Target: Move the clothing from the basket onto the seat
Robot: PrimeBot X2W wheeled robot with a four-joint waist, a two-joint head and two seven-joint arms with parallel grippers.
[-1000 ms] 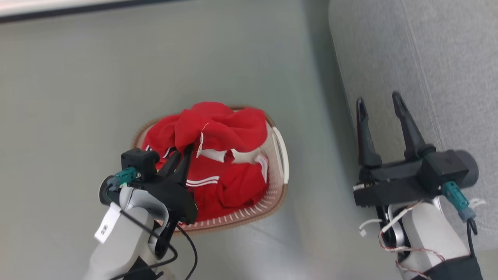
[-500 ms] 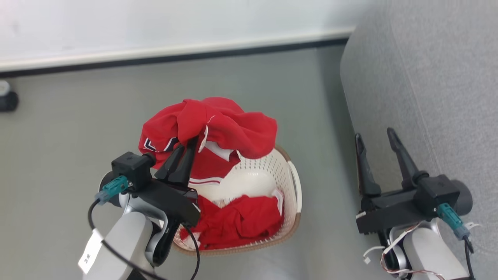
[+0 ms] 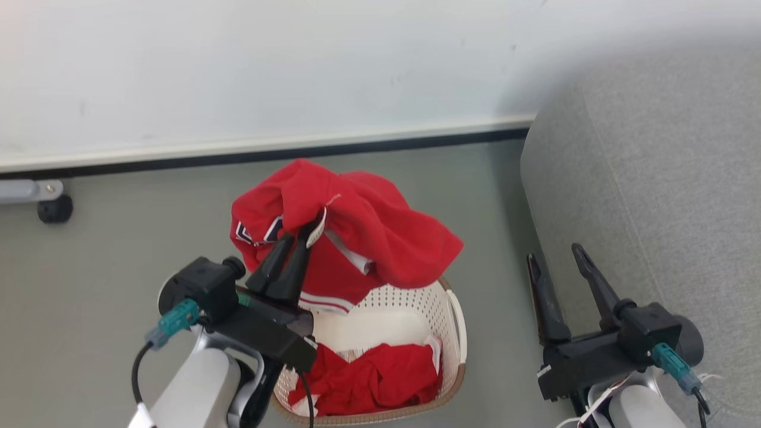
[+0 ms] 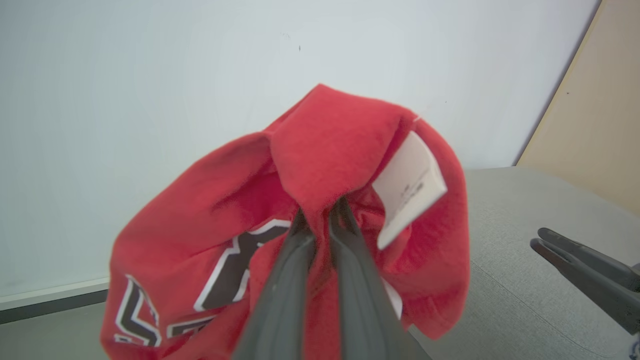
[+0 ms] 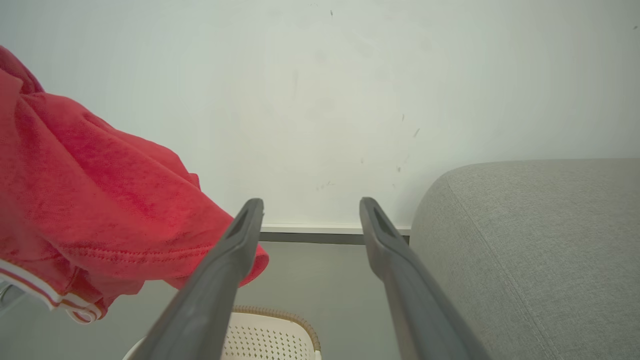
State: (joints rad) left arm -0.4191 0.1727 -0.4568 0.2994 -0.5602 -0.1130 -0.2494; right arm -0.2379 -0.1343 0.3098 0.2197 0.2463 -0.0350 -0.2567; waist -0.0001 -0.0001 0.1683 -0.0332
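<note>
The seat is standing right of the basket. Some clothing is hanging above the basket, the left tool clamping one thin fold, so a swing is risking a slip. More is lying inside. The right tool is gaping empty.

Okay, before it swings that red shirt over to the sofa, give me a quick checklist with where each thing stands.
1. Left gripper shut on shirt: ok.
2. Shirt hem clear of basket: cannot tell; it hangs just over it.
3. Right gripper open, empty: ok.
4. Path to sofa: cannot tell; right gripper sits between basket and sofa.
5. Sofa's visible part bare: ok.
6. Basket emptied: not ok; another garment lies inside.
</note>
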